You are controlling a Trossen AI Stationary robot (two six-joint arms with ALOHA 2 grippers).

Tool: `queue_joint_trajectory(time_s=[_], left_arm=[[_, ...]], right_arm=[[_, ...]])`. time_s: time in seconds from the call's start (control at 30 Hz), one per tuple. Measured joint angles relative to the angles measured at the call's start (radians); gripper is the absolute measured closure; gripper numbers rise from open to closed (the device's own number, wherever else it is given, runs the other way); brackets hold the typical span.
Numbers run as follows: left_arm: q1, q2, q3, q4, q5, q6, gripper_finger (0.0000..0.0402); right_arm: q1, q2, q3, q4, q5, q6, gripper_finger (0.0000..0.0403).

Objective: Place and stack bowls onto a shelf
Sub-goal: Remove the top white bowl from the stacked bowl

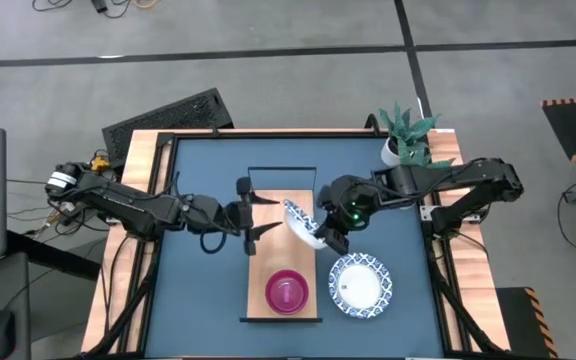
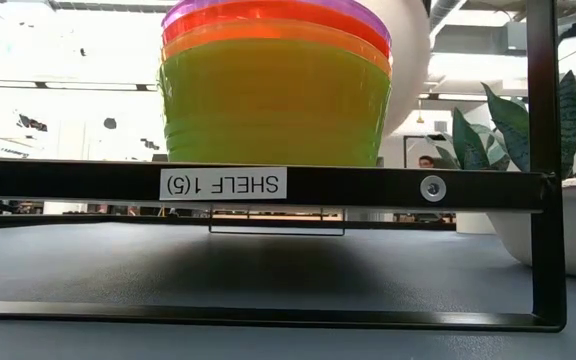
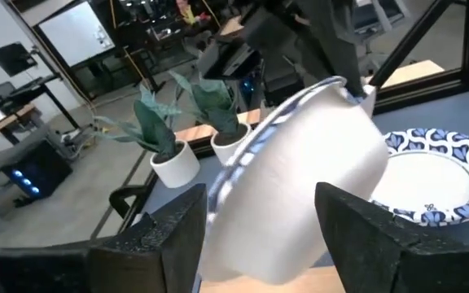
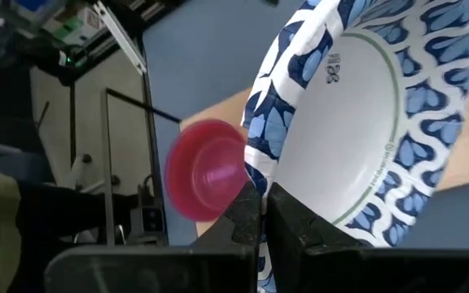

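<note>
A stack of translucent bowls (image 1: 286, 291), purple on top, stands on the near end of the light-wood shelf (image 1: 280, 205); the low view shows the stack (image 2: 273, 85) from the side. One white dish with a blue rim (image 1: 359, 283) lies on the blue table right of the shelf. A second such dish (image 1: 303, 222) hangs tilted over the shelf's middle, with my right gripper (image 1: 320, 236) shut on it. My left gripper (image 1: 265, 213) is open just left of that dish. In the left wrist view its fingers (image 3: 169, 236) frame the dish's underside (image 3: 300, 195). My right gripper pinches the tilted dish's blue-patterned rim (image 4: 256, 167) between its two fingers (image 4: 243, 216), one on the inner face and one on the outer. It comes slanting down from the table's right. The dish is lifted clear of the shelf, standing steeply on edge.
Two potted plants (image 1: 405, 135) stand at the table's far right corner. A black flat device (image 1: 168, 115) lies beyond the far left corner. The shelf's black frame (image 2: 268, 185) crosses the low view. The shelf's far end shows bare wood.
</note>
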Motion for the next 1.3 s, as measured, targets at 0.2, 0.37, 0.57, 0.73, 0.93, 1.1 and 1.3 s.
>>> queue_joint_trajectory(time_s=[0.2,0.37,0.57,0.73,0.93,1.1,1.3], left_arm=[[0.0,0.0,0.0,0.0,-0.008,0.0,0.0197],[0.0,0.0,0.0,0.0,-0.043,0.002,0.021],[0.0,0.0,0.0,0.0,-0.024,0.0,0.0237],[0.0,0.0,0.0,-0.001,-0.03,0.0,0.0274],[0.0,0.0,0.0,-0.001,-0.03,-0.001,0.0335],[0.0,0.0,0.0,-0.001,-0.031,-0.002,0.039],[0.003,0.0,0.0,-0.001,-0.03,-0.011,0.04]], right_arm=[[0.0,0.0,0.0,0.037,-0.007,-0.007,0.037],[0.001,0.0,0.0,0.065,-0.032,-0.01,0.037],[0.006,0.0,0.0,0.074,-0.034,-0.007,0.037],[0.006,0.0,0.0,0.075,-0.034,-0.004,0.037],[0.006,0.0,0.0,0.074,-0.035,-0.003,0.037],[0.006,0.0,0.0,0.075,-0.05,-0.008,0.037],[0.006,0.0,0.0,0.083,-0.056,-0.017,0.037]])
